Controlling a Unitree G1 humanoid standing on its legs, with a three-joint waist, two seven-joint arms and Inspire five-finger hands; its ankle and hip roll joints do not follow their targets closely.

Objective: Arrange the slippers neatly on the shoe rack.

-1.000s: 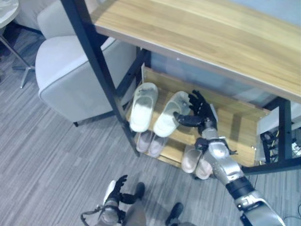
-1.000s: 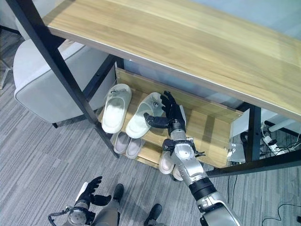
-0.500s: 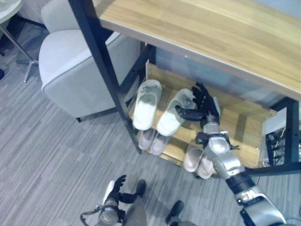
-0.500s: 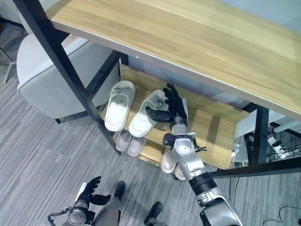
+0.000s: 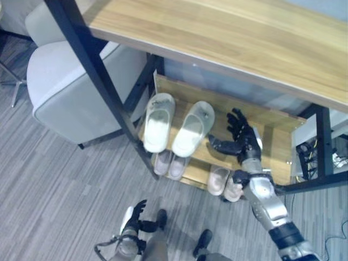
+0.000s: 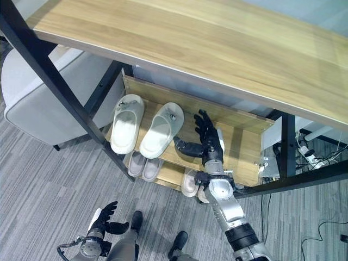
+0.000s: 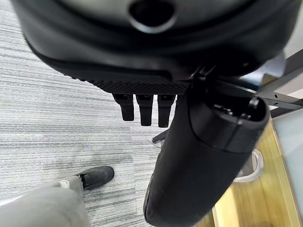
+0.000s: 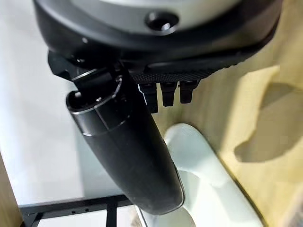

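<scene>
White slippers [image 5: 174,126] lie paired on the shoe rack [image 5: 272,140] upper shelf, frame centre. Right robot hand [image 5: 242,142] hovers just beside them, fingers spread, holding nothing. Left robot hand [image 5: 132,217] idles open, bottom left. Risk: a careless sweep could knock the nearer slipper askew.

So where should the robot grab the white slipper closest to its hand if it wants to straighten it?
Probably by the open heel end of the right white slipper. That end pokes past the front edge of the shoe rack toward the robot, while the closed toe points at the back wall. The right hand is open just beside it, so coming from the front right, thumb over the side edge, looks easiest.
</scene>
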